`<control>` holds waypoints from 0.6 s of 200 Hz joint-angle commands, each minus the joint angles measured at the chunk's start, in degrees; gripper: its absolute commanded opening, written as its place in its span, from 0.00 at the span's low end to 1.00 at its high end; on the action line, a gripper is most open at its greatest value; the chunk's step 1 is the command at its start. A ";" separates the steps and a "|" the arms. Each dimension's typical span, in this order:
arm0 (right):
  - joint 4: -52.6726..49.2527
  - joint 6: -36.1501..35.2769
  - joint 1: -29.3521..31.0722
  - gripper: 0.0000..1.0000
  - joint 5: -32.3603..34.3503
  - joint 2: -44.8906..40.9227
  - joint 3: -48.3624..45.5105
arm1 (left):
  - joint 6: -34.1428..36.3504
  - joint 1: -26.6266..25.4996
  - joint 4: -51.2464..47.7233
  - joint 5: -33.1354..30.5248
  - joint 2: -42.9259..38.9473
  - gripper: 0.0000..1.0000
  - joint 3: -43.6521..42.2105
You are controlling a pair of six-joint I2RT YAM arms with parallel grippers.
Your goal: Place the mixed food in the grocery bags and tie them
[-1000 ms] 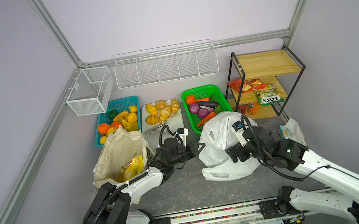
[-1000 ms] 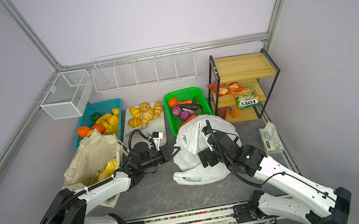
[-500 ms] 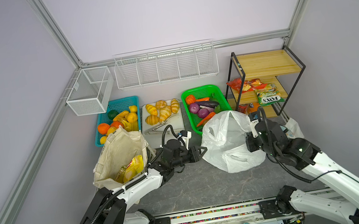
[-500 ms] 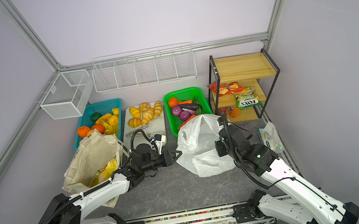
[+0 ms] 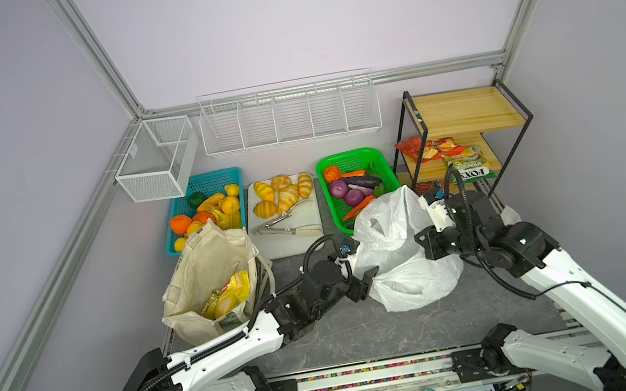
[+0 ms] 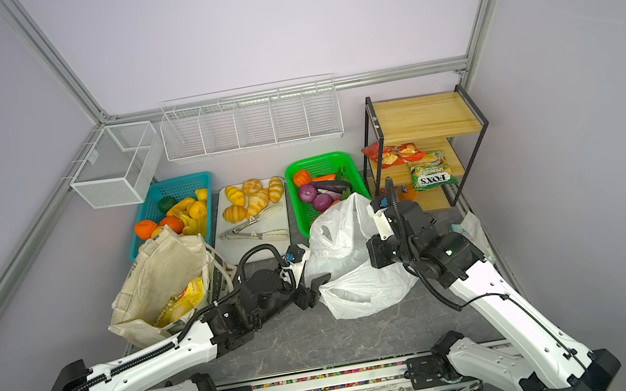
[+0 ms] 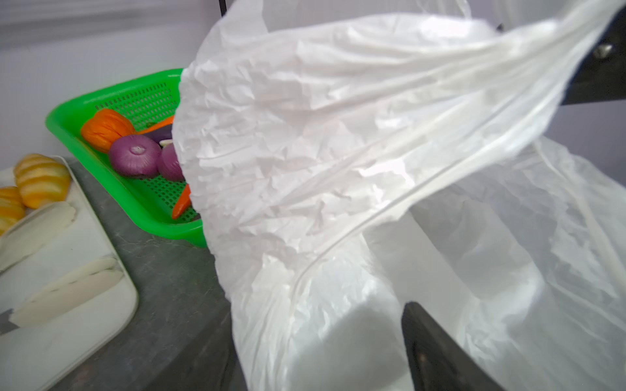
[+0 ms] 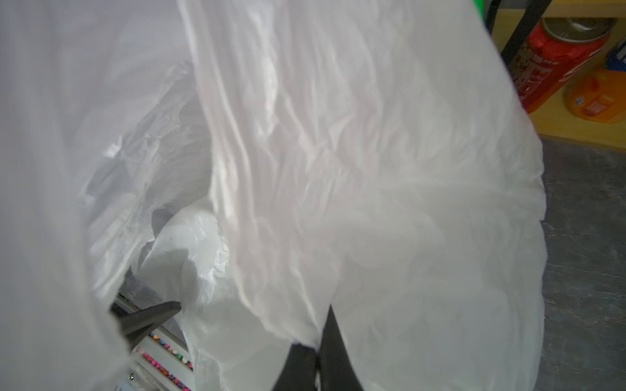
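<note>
Looking outward from the front rail, I find my left claw (image 5: 362, 283) at the near left flank of the white plastic bag (image 5: 400, 259). Its jaws are released and spread wide, with nothing pinched. In the left wrist view, crinkled film sweeps across between the dark fingers (image 7: 430, 345) and blocks most of what lies behind.

My right claw (image 8: 318, 345) is clenched on a fold of the bag's film. In both top views its dark fingers show against the bag's raised right side, and the right wrist view shows the pinch. A dark wedge (image 8: 149, 315) pokes through a gap in the film there; I cannot tell what it is.

The bag sits on the grey worktop (image 5: 345, 339) between the two arms, and I cannot make out its contents. Left of my left arm the canvas tote (image 5: 209, 271) stands open, its wall half hiding the yellow snack packets (image 5: 234, 296) inside.

Farther back, the bag's peak covers the near right corner of the green basket (image 5: 381, 157), cutting off part of the carrot (image 5: 361, 204) beside the purple onions (image 5: 338, 188). The tote's rim masks the near end of the blue basket (image 5: 211, 176). Between the baskets lies a white tray (image 5: 289, 242) with croissants (image 5: 286, 196).

Far right, my right arm's cable crosses the shelf (image 5: 462, 111), and that arm mostly hides a small printed packet (image 6: 469, 227).
</note>
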 commanded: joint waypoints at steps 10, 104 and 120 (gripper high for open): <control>-1.68 -0.02 -0.55 0.07 -4.44 0.73 2.12 | 7.59 -0.16 1.03 -11.09 -0.83 0.79 2.77; -3.88 -3.82 -0.92 0.07 -7.38 1.89 3.42 | 20.47 -0.26 3.94 -10.36 4.09 0.85 9.90; -5.15 -6.58 -0.87 0.07 -6.92 1.60 3.69 | 20.84 -0.17 5.23 -10.69 5.67 0.78 11.79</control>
